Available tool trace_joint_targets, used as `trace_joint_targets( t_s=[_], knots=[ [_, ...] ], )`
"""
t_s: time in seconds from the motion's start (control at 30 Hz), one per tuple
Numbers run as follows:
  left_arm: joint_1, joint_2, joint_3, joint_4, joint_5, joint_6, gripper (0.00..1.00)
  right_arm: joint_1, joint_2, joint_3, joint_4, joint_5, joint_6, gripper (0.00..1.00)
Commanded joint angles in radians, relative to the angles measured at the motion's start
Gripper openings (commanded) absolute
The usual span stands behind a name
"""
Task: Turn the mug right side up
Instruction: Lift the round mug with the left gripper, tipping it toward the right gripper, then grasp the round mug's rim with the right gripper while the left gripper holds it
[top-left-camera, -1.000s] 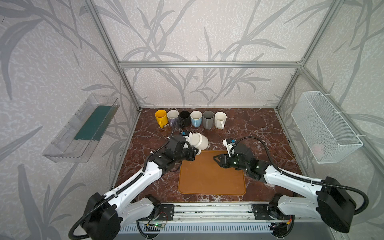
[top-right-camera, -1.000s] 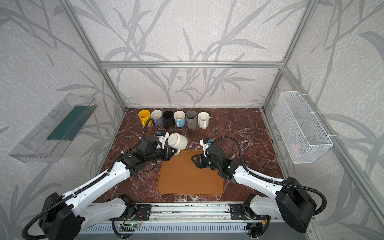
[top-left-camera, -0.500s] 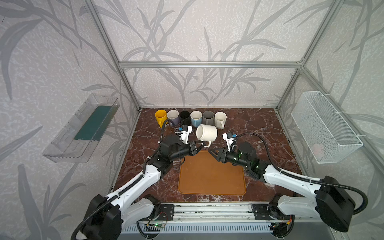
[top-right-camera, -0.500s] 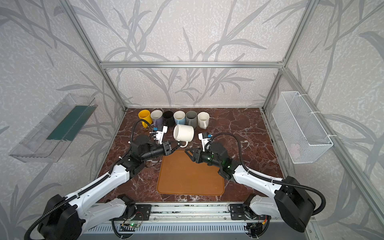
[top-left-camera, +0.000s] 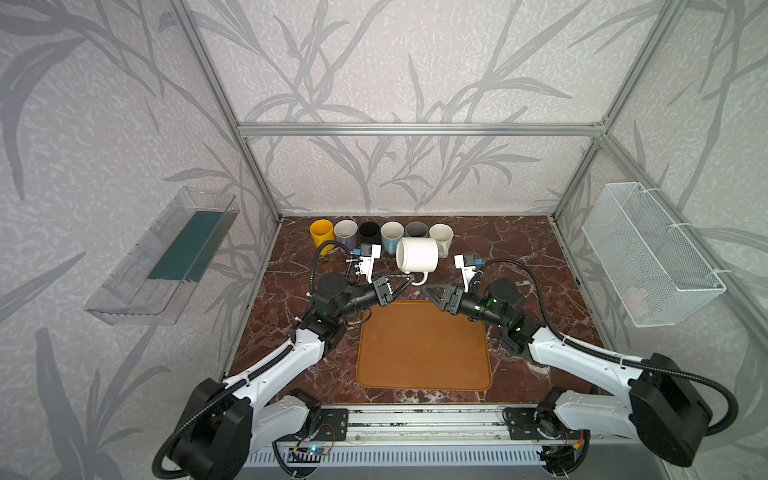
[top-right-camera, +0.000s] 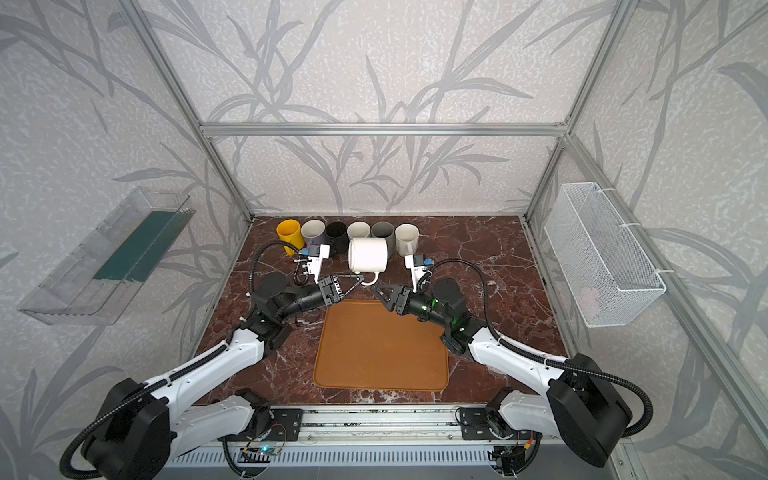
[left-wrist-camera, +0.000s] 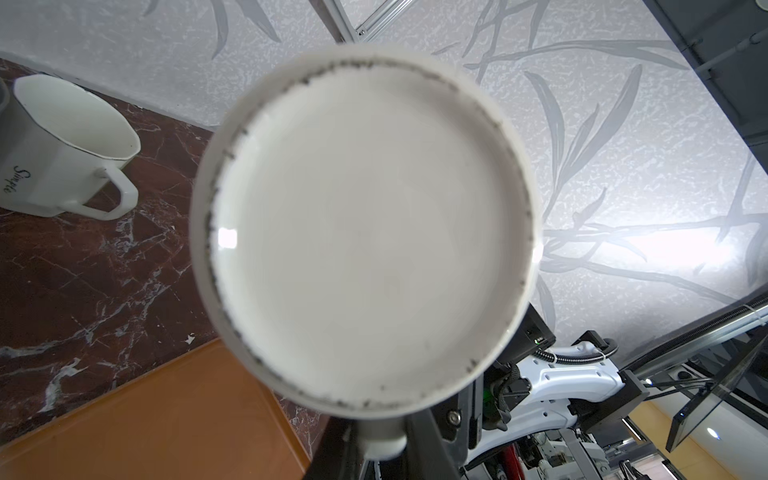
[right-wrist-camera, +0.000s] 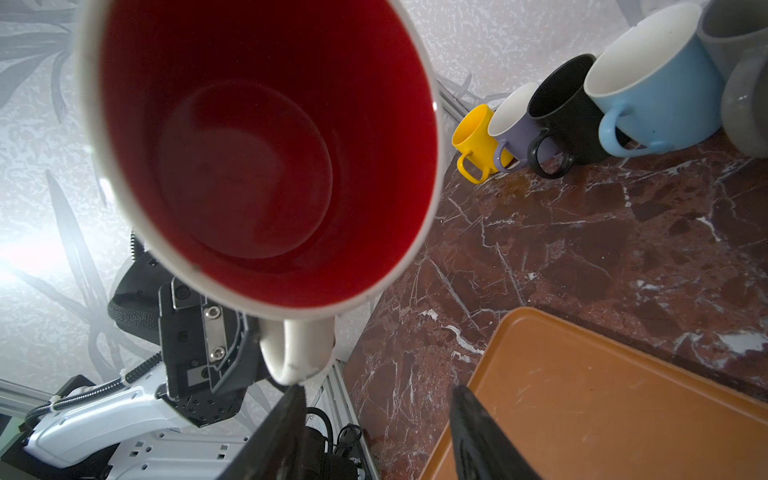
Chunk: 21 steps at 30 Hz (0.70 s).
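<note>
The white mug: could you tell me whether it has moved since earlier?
Yes: the white mug has moved away from the orange mat, toward the row of mugs behind.

Bright, even light with soft shadows. Both top views bend at the edges. Just beyond the jaws the mug (left-wrist-camera: 365, 232) looks soft, with one small glare patch; the wall (left-wrist-camera: 665, 245) behind it flares white.

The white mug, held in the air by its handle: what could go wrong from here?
1. The left gripper clamps the white mug only by its handle, sideways in the air; the body could swivel or slip and fall on the marble table.
2. The right gripper, jaws open, sits very near the handle and might knock it.
3. The row of mugs stands just behind; a turn could hit them.
</note>
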Motion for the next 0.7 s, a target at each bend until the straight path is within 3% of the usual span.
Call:
trace_joint_targets(
  t_s=[0.0,0.5,0.67],
  knots=[
    [0.001,-0.015,0.005,0.14,0.043,-0.007,0.0,-0.012,-0.013,0.039,0.085,-0.027,0.007,0.56],
    [0.002,-0.004,0.004,0.188,0.066,-0.031,0.0,-0.013,0.038,0.1,0.151,-0.057,0.027,0.56],
    [0.002,0.009,-0.006,0.231,0.078,-0.052,0.0,-0.013,0.061,0.112,0.192,-0.063,0.045,0.49]
  ],
)
